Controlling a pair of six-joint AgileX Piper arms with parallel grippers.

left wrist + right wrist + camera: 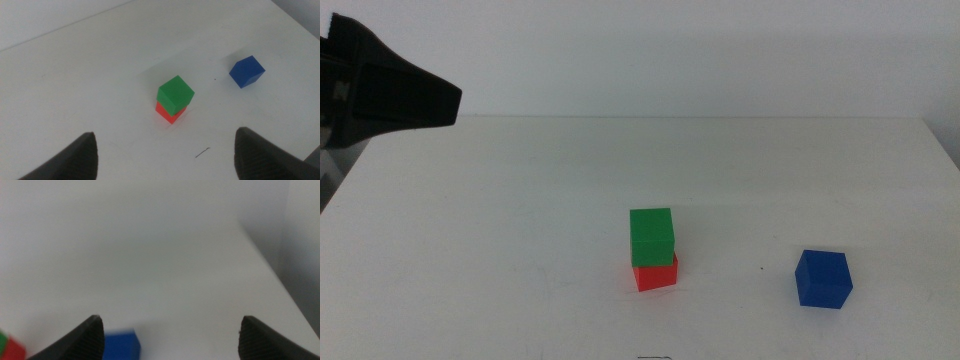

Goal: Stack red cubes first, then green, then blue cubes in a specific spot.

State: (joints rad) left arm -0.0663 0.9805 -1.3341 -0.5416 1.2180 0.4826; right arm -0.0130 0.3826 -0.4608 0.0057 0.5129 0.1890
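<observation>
1. Left gripper (165, 152): 2 dark jaws spread wide, nothing between them, touching nothing. It hangs above the white tabletop (520, 220); in the middle view the arm shows at upper left of the frame.
2. Right gripper (170, 335): jaws also wide apart, empty, no contact. Not visible in the middle view.
3. Small matte green cube (652, 237) sits on the small matte red cube (657, 272), slightly rotated against it, lower centre of the middle view.
4. Small matte deep blue cube (823, 278) lies alone on the table, lower right, well apart from the 2-cube stack.
5. In the right wrist view the blue cube is beside one jaw, blurred.
</observation>
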